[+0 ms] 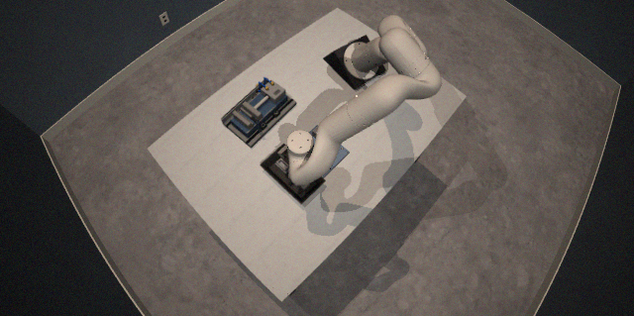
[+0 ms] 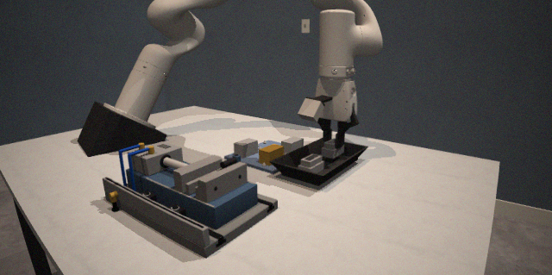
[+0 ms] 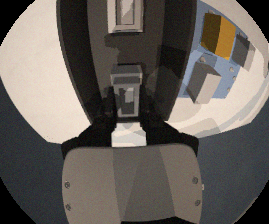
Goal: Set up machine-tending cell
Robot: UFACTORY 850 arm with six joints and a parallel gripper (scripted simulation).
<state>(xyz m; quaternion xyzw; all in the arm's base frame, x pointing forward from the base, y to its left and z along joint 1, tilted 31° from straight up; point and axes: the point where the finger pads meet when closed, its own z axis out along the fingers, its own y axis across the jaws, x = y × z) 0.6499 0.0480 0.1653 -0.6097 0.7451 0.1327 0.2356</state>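
Note:
My gripper point(image 2: 333, 142) is shut on a grey finished part point(image 2: 332, 149) and holds it down inside the black outfeed tray; I cannot tell whether the part touches the floor. In the wrist view the held part point(image 3: 126, 91) sits between the fingers. A second finished part point(image 2: 311, 161), pocket up, lies flat in the tray; it also shows in the wrist view point(image 3: 125, 8). On the blue infeed plate stand two aluminium blanks point(image 2: 246, 147) point(image 2: 291, 144) and a brass blank point(image 2: 271, 153). The vise point(image 2: 196, 178) stands open with an empty gap.
The arm's black base point(image 2: 116, 130) is at the back left. The vise sits on a grey rail frame point(image 2: 172, 219) with blue hoses point(image 2: 129, 159) at its far end. In the top view the arm hides most of the tray.

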